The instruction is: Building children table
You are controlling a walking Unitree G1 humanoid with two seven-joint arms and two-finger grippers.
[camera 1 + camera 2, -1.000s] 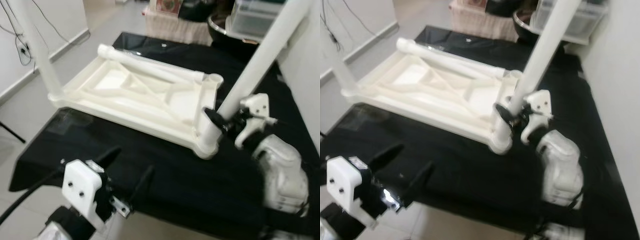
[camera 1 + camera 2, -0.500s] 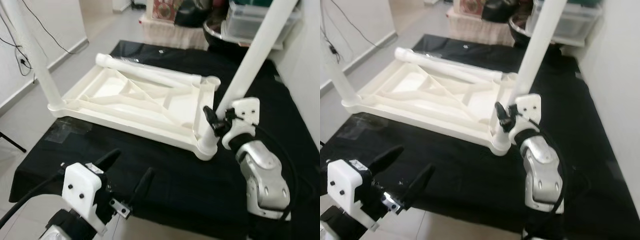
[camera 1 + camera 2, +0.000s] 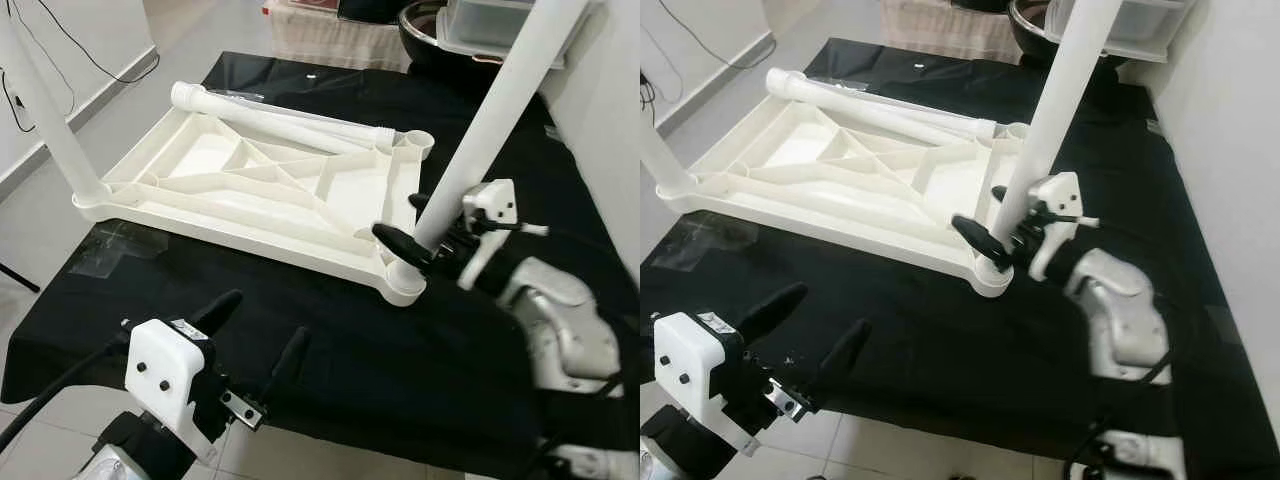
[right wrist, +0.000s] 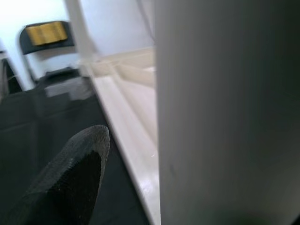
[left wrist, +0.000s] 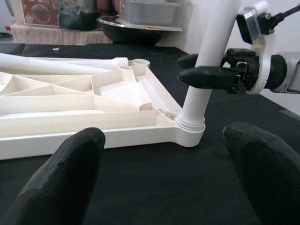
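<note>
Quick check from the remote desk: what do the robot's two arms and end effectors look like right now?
Both arms have silver-grey shells. The left end effector has long black tapered fingers on a white boxy block with two dark screw holes and a black cable. The right end effector has matching black fingers, a white bracket, thin black wiring.

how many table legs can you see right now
4. One leg stands in the tabletop's near-left corner, one in the near-right corner at the right gripper, two lie along its far edge.
</note>
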